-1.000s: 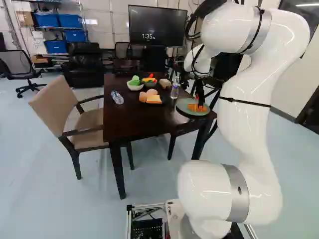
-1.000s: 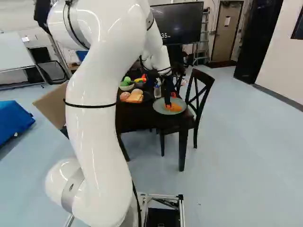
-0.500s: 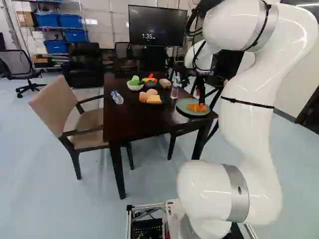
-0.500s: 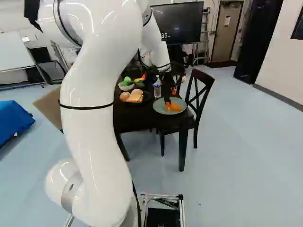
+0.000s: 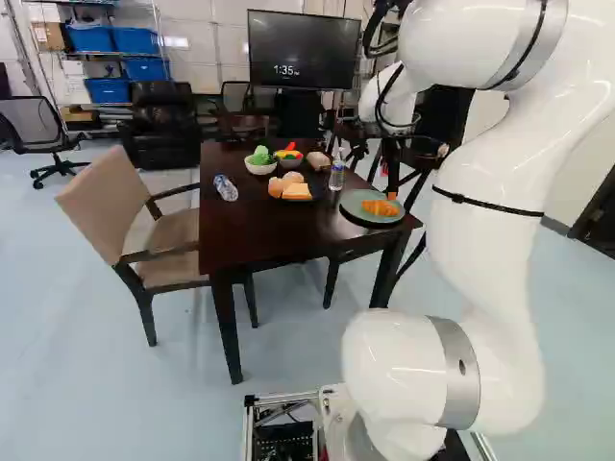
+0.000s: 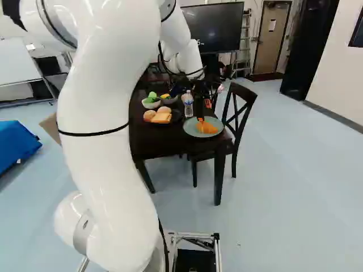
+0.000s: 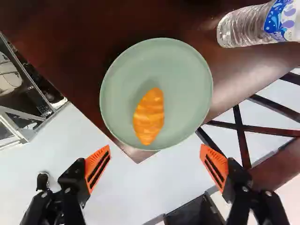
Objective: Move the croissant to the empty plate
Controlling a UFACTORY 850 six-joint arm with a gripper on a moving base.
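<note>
My gripper (image 5: 391, 178) hangs over the green plate (image 5: 356, 206) at the table's near right corner; the right base view shows the gripper (image 6: 200, 110) there too. On that plate lies the croissant (image 7: 149, 116), orange-brown and off the plate's centre. In the wrist view the gripper (image 7: 156, 165) stands open, its orange pads (image 7: 97, 168) wide apart with nothing between them. Croissant and plate are ahead of the fingers, untouched.
A water bottle (image 7: 255, 24) stands beside the green plate. Farther along the table (image 5: 245, 230) are a dark plate (image 6: 176, 116) with bread and buns, bowls of toy food (image 5: 259, 165) and a lying bottle (image 5: 226, 188). Chairs (image 6: 241, 113) flank the table.
My gripper has risen from around the croissant to above it, with the arm drawing up and back. The croissant stays on the green plate. The base has not moved.
</note>
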